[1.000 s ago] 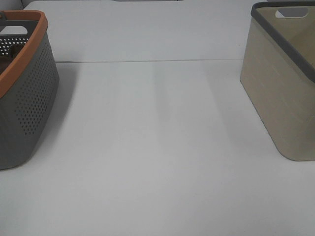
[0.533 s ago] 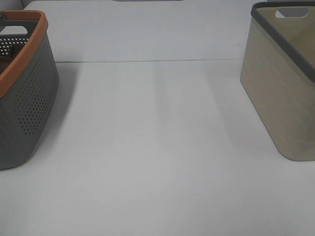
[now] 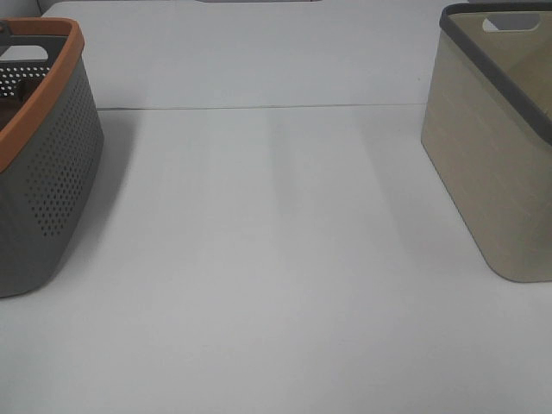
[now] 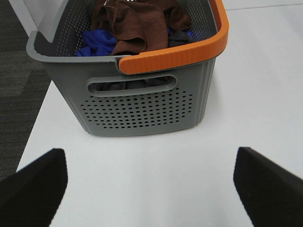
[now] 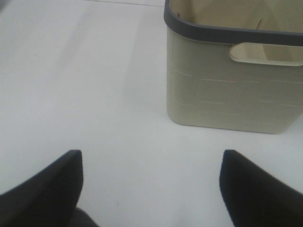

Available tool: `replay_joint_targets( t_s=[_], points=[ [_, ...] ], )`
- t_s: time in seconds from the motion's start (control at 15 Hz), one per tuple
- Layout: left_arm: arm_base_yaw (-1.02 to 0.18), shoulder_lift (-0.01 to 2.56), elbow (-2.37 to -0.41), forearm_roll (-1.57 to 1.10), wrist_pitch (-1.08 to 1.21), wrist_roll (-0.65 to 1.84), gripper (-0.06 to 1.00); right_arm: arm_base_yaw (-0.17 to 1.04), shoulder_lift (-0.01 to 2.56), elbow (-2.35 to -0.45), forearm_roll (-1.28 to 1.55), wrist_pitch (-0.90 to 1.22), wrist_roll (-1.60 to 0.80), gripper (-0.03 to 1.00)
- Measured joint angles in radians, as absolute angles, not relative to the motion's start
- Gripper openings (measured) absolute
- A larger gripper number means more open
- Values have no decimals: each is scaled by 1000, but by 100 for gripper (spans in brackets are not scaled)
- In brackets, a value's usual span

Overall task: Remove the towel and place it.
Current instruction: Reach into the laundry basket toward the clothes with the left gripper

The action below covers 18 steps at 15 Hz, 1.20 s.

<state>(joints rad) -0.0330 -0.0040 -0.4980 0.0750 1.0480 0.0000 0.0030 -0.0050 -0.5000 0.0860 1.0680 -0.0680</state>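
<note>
A wide white table (image 3: 276, 259) fills nearly the whole scene. Its top is matte and smooth. A thin dark seam (image 3: 259, 107) runs straight across the far part, where a second white panel (image 3: 259, 52) butts against the first. That far panel ends in a rounded corner at the back left. The light is even and diffuse, with no hard glare. Two faint grey bands (image 3: 285, 155) run from the seam toward the near edge, and soft shade gathers at the left and right sides. Past the table's left edge lies a dark grey floor (image 4: 19, 71) with a fine, carpet-like ribbed texture.
</note>
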Motion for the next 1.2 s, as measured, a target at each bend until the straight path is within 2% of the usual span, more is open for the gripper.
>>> replay_joint_targets(
  t_s=[1.2],
  points=[
    [-33, -4, -498, 75, 1048, 0, 90, 3, -5, -500, 86, 1068, -68, 76]
  ],
)
